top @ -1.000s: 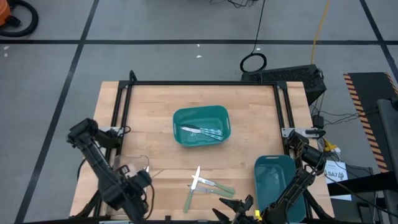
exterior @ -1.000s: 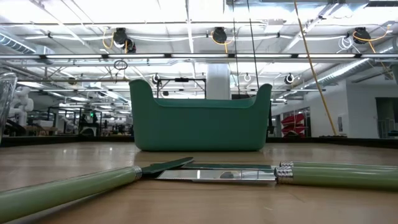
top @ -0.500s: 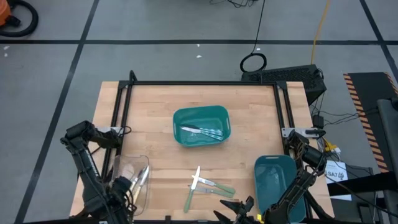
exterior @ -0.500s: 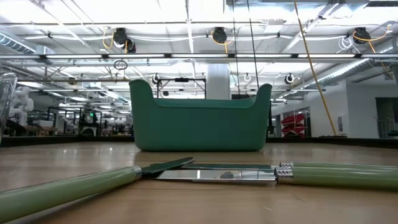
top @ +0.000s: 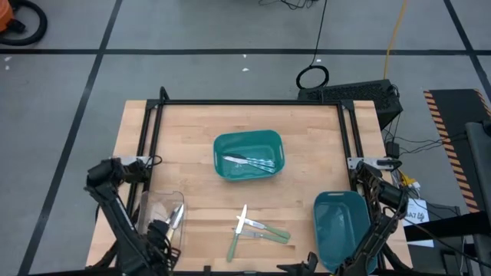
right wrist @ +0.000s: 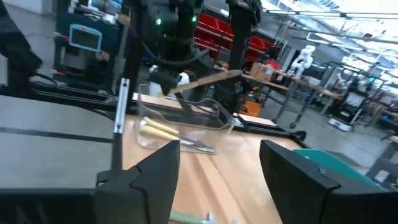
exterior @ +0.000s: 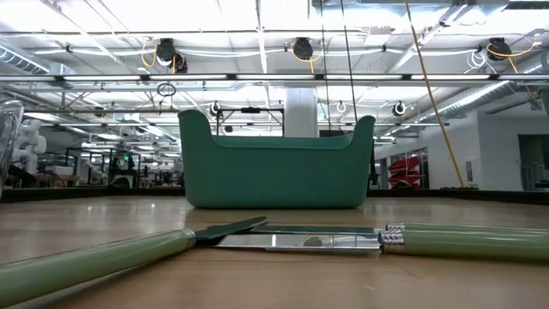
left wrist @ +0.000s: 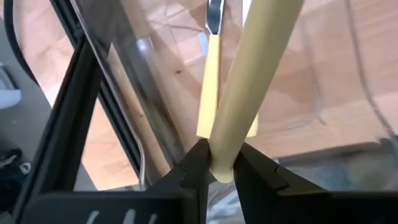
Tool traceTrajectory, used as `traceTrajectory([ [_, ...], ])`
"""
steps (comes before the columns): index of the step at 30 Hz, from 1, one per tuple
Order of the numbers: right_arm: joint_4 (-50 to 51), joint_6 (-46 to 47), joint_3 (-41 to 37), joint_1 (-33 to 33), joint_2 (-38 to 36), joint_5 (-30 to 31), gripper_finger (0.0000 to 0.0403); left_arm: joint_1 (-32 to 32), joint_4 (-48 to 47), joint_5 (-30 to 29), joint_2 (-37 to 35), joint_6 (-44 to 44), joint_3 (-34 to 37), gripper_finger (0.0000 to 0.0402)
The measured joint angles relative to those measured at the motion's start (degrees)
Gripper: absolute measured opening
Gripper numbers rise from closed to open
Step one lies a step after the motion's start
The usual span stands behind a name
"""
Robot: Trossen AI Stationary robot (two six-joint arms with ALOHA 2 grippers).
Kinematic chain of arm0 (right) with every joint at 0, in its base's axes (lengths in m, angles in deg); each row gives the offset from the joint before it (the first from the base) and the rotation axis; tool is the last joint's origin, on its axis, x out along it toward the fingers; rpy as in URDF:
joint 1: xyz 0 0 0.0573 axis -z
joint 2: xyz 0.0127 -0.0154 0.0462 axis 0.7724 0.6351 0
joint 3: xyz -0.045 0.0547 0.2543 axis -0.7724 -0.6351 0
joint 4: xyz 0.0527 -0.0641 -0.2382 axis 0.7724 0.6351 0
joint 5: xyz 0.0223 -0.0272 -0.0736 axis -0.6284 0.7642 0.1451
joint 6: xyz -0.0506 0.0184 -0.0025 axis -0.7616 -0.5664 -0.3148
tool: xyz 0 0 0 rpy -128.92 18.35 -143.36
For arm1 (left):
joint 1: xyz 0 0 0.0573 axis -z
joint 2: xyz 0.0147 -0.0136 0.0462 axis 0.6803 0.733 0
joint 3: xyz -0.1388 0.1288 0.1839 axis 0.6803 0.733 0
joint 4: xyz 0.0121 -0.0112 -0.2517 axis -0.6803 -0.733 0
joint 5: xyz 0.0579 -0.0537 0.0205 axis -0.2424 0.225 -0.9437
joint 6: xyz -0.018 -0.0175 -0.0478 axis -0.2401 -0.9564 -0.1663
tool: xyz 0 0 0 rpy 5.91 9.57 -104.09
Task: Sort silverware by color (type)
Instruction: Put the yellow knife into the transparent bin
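Left gripper [left wrist: 221, 163] clamping yellow-handled piece [left wrist: 255, 81] over clear bin [top: 157, 218], you're sorting by colour; right gripper [right wrist: 217, 163] gaping idle beside it.

You see three green-handled knives [top: 259, 228] lying crossed on the tabletop's near middle, bluish all-metal pieces [top: 251, 162] flat in the central teal bin, and pale yellow-handled pieces [left wrist: 214, 87] inside the clear container, one tilted.

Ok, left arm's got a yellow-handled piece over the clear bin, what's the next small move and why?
Probably open the left gripper and let go. Its fingers pinch the end of the yellow-handled piece, which hangs over the clear bin above another yellow-handled piece, so it matches that bin.
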State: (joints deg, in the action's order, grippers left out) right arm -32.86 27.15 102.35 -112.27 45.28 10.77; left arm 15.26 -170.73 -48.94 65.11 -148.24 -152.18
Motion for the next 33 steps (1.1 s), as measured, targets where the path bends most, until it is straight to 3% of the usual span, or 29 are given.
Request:
traceTrajectory([
  [13,0.3,5.4,0.0,-2.3,0.0,-0.1,0.0215,1.6,0.0,2.4,2.7,-2.3,0.0,0.0076],
  [24,0.6,6.4,0.0,-2.8,0.0,-1.6,0.0215,1.6,0.0,0.6,2.7,-2.3,0.0,0.0078],
  [33,1.0,6.1,0.0,-2.8,0.0,-1.6,0.0215,1.6,0.0,-4.9,2.7,-0.2,0.0,0.0079],
])
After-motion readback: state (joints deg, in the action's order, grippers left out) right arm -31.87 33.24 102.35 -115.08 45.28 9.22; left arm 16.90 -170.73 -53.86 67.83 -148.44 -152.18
